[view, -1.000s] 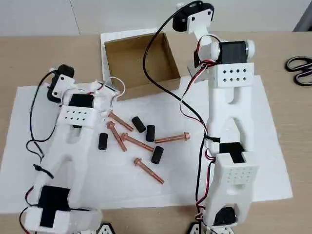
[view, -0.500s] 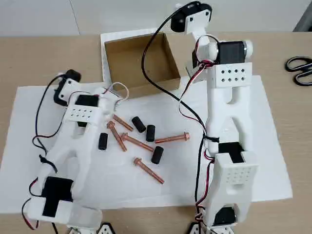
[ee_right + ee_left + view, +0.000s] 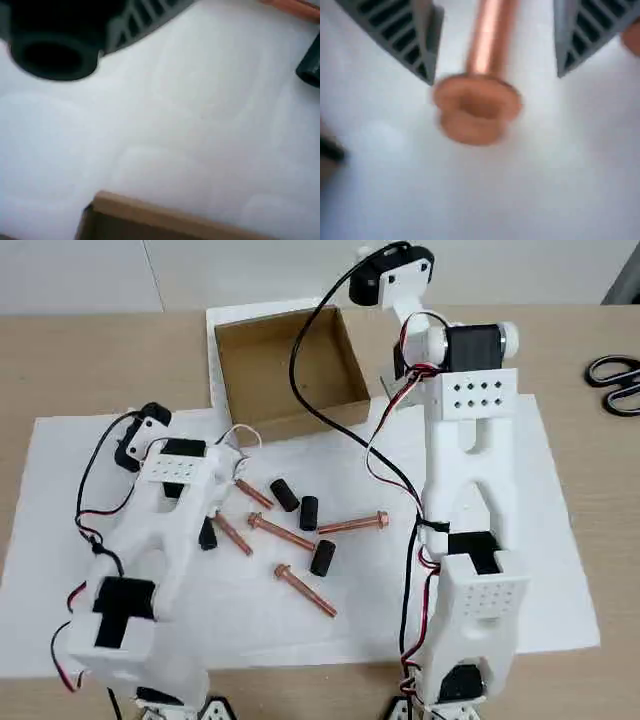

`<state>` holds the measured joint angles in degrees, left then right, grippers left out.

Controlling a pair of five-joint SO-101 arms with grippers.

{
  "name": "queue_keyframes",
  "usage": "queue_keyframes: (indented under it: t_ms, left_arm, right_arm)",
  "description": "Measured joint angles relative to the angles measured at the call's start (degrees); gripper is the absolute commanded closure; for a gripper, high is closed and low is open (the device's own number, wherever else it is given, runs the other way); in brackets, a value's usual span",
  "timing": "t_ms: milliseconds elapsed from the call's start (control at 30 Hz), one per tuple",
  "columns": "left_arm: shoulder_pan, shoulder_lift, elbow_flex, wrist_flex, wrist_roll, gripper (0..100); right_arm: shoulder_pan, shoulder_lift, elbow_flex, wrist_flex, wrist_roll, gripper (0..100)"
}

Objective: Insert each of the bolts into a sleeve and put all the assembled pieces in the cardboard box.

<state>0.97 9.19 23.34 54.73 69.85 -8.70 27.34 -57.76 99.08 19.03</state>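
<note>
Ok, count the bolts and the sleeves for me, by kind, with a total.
Copper-coloured metal bolts: 5
Black cylindrical sleeves: 5, four lying on the white paper sheet, one in the right hand
Total: 10

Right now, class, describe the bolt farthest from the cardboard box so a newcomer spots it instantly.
Find the white sheet on the table, with its scatter of copper and black parts. The bolt lies at the scatter's edge away from the cardboard box, just beyond a black sleeve. No other bolt lies so near the arms' bases.
</note>
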Motion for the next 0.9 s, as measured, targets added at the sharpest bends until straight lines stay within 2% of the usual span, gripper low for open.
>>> queue_keyframes:
  t_ms: [200, 367, 467, 733, 900]
  left_arm:
    - [-0.1, 2.0, -1.2, 0.1, 0.0, 86]
    - [0.2, 2.2, -2.0, 0.4, -0.9, 100]
    - [0.4, 2.3, -3.2, 0.5, -4.2, 99]
    - [0.9, 2.7, -4.1, 0.6, -6.8, 99]
    - [2.0, -0.6, -12.1, 5.7, -13.3, 99]
  right_arm:
    - [-0.1, 0.0, 0.0, 0.0, 0.0, 99.5]
    - [-0.1, 0.0, 0.0, -0.2, 0.0, 99.5]
    - [-0.1, 0.0, 0.0, -0.2, 0.0, 99.5]
    - [-0.1, 0.0, 0.0, -0.4, 0.0, 99.5]
    - [-0.1, 0.0, 0.0, -0.4, 1.0, 99.5]
